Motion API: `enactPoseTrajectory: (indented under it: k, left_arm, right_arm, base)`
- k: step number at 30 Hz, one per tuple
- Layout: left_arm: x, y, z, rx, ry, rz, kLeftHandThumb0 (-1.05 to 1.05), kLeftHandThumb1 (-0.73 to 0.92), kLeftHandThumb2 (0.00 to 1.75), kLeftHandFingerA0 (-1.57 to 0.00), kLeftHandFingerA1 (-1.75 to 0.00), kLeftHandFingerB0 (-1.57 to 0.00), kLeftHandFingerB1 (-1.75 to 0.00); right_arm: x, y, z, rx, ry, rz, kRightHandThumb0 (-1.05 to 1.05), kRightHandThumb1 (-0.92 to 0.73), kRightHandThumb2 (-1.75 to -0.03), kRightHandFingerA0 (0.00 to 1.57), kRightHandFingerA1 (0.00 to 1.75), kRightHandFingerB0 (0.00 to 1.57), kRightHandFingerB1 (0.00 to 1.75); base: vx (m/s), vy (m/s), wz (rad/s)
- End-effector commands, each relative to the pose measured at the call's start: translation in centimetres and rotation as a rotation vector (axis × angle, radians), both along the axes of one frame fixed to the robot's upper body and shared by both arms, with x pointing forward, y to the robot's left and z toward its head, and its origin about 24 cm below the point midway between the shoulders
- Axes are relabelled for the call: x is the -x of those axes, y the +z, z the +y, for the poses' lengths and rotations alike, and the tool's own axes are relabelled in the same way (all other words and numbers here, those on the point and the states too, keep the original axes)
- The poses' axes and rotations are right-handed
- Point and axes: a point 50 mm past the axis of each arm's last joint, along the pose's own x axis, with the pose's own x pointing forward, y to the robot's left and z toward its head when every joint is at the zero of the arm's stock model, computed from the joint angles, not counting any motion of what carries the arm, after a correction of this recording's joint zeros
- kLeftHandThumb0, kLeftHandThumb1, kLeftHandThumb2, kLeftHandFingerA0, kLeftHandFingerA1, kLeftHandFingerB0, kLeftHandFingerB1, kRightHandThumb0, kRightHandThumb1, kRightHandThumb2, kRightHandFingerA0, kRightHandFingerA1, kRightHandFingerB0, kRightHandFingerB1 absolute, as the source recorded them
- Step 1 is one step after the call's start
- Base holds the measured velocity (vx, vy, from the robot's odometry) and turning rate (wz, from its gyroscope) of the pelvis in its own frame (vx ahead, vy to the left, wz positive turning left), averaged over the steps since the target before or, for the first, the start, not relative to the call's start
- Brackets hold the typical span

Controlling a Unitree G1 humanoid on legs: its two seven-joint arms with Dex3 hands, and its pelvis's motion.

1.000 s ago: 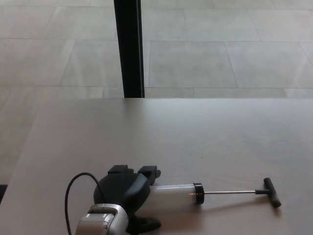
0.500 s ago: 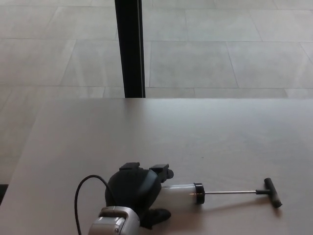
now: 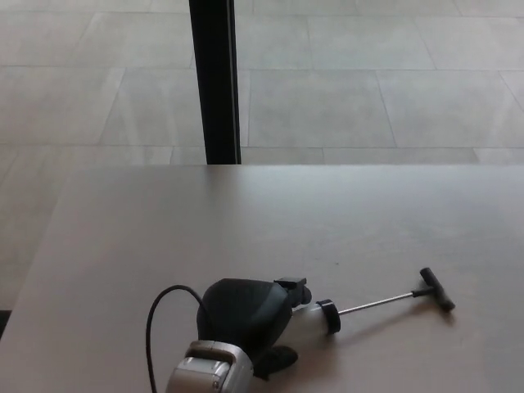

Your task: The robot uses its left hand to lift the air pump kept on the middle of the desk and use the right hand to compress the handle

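Left hand covers most of the pump, fingers wrapped around its clear barrel, near the desk's front edge. Only the black cap, thin rod and T-handle show, angled up-right. Wrist is cut off below.

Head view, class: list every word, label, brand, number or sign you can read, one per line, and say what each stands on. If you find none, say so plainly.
None: no readable text in this view.
Air pump: clear barrel, black collar and T-handle carry no visible lettering.
Left hand: plain black shell, silver wrist, no marking legible.
Desk, the floor tiles and the black post: bare, no signs.
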Motion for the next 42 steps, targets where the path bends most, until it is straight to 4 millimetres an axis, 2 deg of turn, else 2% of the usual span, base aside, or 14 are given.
enactPoseTrajectory:
  k: [1,5,6,7,9,13,14,16,20,23,30,36,39,42]
  left_arm:
    - [0.1,-1.5,2.0,-0.26,0.136,0.232,-0.54,0.56,0.59,-0.86,-1.36,-0.25,-0.47]
    - [-0.1,-1.3,2.5,-0.315,0.183,0.268,-0.55,0.56,0.57,-0.83,-1.21,-0.24,-0.44]
    - [-0.2,-1.3,2.6,-0.349,0.201,0.299,-0.64,0.46,0.81,-0.8,-1.0,-0.16,-0.5]
    - [-0.2,-1.3,2.7,-0.355,0.207,0.31,-0.63,0.6,0.58,-0.72,-0.96,-0.19,-0.43]
    - [-0.5,-0.9,3.0,-0.355,0.238,0.356,-0.7,0.46,0.81,-0.67,-0.86,-0.11,-0.49]
    - [-0.7,-0.6,3.5,-0.356,0.264,0.407,-0.48,0.36,0.88,-0.58,-0.78,0.0,-0.47]
    - [-0.7,-0.7,3.6,-0.354,0.27,0.412,-0.44,0.36,0.86,-0.61,-0.81,0.0,-0.47]
    - [-0.6,-1.0,3.8,-0.362,0.271,0.397,-0.36,0.56,0.57,-0.65,-1.28,-0.13,-0.41]
    - [-0.4,-1.5,4.2,-0.377,0.278,0.362,-0.21,0.6,0.61,-0.66,-1.57,-0.22,-0.44]
    - [-0.2,-1.9,4.6,-0.412,0.292,0.34,-0.23,0.59,0.6,-0.62,-1.43,-0.51,-0.66]
    - [-0.3,-2.4,5.8,-0.443,0.356,0.294,-0.18,0.63,0.55,-0.66,-1.58,-0.52,-0.72]
    - [0.0,-2.9,6.4,-0.471,0.37,0.281,-0.22,0.68,0.63,-0.69,-1.46,-0.58,-0.77]
    - [0.0,-3.2,6.6,-0.416,0.399,0.253,-0.24,0.79,0.67,-0.74,-1.62,-0.61,-0.96]
    - [0.1,-3.3,6.7,-0.382,0.381,0.201,-0.26,0.78,0.59,-0.71,-1.65,-0.59,-0.88]
  right_arm:
    - [0.5,0.3,-1.0,0.033,-0.042,0.005,-0.47,-0.73,-0.61,0.44,0.5,0.51,0.39]
    - [0.5,0.3,-0.8,0.036,-0.049,0.006,-0.48,-0.73,-0.62,0.43,0.47,0.51,0.38]
    - [0.5,0.3,-0.9,0.04,-0.049,0.007,-0.48,-0.74,-0.62,0.42,0.47,0.51,0.38]
    - [0.5,0.3,-0.9,0.041,-0.049,0.006,-0.47,-0.74,-0.62,0.42,0.47,0.51,0.38]
    - [0.5,0.4,-0.9,0.037,-0.045,-0.007,-0.46,-0.74,-0.62,0.42,0.47,0.5,0.39]
    - [0.7,0.4,-1.1,0.025,-0.056,-0.018,-0.43,-0.74,-0.62,0.43,0.48,0.52,0.4]
    - [0.8,0.4,-1.1,0.026,-0.053,-0.02,-0.42,-0.75,-0.62,0.43,0.48,0.51,0.4]
    - [0.8,0.4,-1.1,0.028,-0.049,-0.019,-0.4,-0.76,-0.62,0.42,0.48,0.51,0.4]
    - [0.7,0.5,-1.1,0.025,-0.039,-0.034,-0.39,-0.76,-0.62,0.43,0.52,0.52,0.41]
    - [0.6,0.6,-1.1,0.022,-0.044,-0.038,-0.4,-0.75,-0.62,0.44,0.54,0.54,0.42]
    - [0.8,0.7,-1.3,0.032,-0.049,-0.039,-0.4,-0.76,-0.62,0.43,0.59,0.58,0.42]
    - [0.8,0.7,-1.3,0.014,-0.041,-0.057,-0.39,-0.73,-0.63,0.41,0.63,0.62,0.45]
    - [0.8,0.6,-1.1,0.014,-0.039,-0.056,-0.37,-0.75,-0.62,0.43,0.61,0.62,0.44]
    - [0.9,0.4,-1.0,0.011,-0.036,-0.055,-0.38,-0.75,-0.62,0.45,0.57,0.62,0.43]
  base:
    - [0.0,0.0,0.0]
    - [0.0,0.0,0.0]
    - [0.0,0.0,0.0]
    - [0.0,0.0,0.0]
    - [0.0,0.0,0.0]
    - [0.0,0.0,0.0]
    - [0.0,0.0,0.0]
    - [0.0,0.0,0.0]
    - [0.0,0.0,0.0]
    - [0.0,0.0,0.0]
    - [0.0,0.0,0.0]
    - [0.0,0.0,0.0]
    - [0.0,0.0,0.0]
    - [0.0,0.0,0.0]
